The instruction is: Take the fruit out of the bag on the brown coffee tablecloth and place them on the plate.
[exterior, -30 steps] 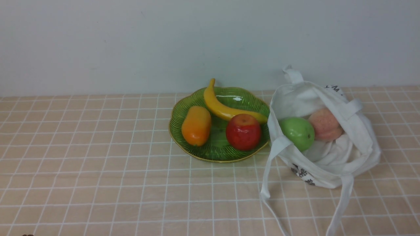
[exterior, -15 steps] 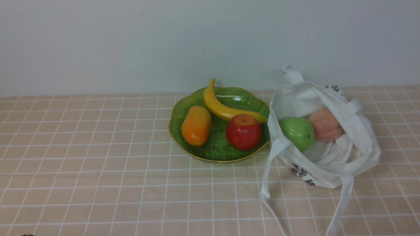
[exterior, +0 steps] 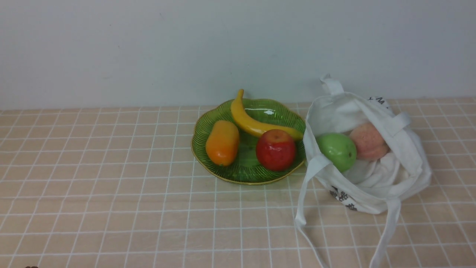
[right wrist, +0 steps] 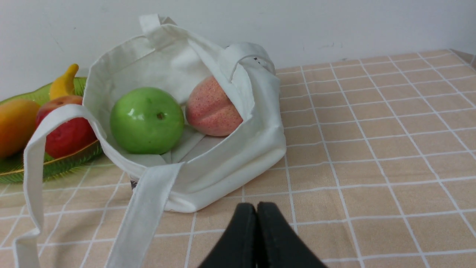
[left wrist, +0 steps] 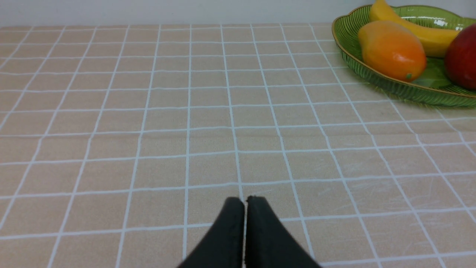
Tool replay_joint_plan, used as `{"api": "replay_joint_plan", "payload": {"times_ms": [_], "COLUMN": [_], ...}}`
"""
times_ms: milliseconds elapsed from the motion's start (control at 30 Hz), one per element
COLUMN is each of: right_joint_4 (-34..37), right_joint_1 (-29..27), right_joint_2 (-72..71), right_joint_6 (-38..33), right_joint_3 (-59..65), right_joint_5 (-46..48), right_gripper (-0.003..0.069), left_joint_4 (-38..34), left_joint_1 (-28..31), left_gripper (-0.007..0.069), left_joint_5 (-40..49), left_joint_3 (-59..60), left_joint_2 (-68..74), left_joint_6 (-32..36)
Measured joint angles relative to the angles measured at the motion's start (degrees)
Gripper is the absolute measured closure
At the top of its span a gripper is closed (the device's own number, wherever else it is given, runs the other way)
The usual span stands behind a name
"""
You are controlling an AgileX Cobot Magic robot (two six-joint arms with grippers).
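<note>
The bag (exterior: pixel 366 156) sat open beside the plate (exterior: pixel 208 123), so the green apple (exterior: pixel 337 150) and peach (exterior: pixel 369 141) inside were easy to reach. Both grippers, left (left wrist: pixel 244 203) and right (right wrist: pixel 256 208), were closed and held nothing.

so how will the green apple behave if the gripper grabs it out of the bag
The green apple looks round and glossy, so it may slip in the grip. It rests on loose folds of the bag, so it will likely roll or sink if nudged. It touches the peach, which might shift too.
</note>
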Motion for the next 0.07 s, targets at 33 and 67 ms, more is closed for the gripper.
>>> {"api": "replay_joint_plan", "payload": {"times_ms": [33, 67], "right_joint_4": [0.0, 0.0], "right_joint_1": [0.0, 0.0], "right_joint_2": [0.0, 0.0], "right_joint_6": [0.0, 0.0], "right_joint_3": [0.0, 0.0], "right_joint_5": [0.0, 0.0], "right_gripper": [0.0673, 0.0673], "left_joint_4": [0.0, 0.0], "left_joint_1": [0.0, 0.0], "left_gripper": [0.0633, 0.0633], "left_joint_5": [0.0, 0.0], "left_joint_3": [0.0, 0.0], "left_joint_2": [0.0, 0.0], "left_joint_6": [0.0, 0.0]}}
